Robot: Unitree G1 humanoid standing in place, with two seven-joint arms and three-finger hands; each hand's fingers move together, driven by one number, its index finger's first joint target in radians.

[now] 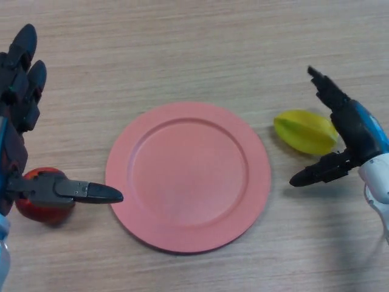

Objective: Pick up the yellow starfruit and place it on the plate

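Note:
The yellow starfruit (305,131) lies on the table just right of the pink plate (188,175). My right hand (351,131) is open around the fruit's right end, fingers reaching above it and thumb below it, with no clear contact. Nothing lies on the plate. At the left edge my left hand (24,115) is open, fingers pointing up and thumb stretched toward the plate's left rim.
A red fruit (41,196) sits on the wooden table at the lower left, partly behind my left thumb. The plate's rim is well below the left thumb tip.

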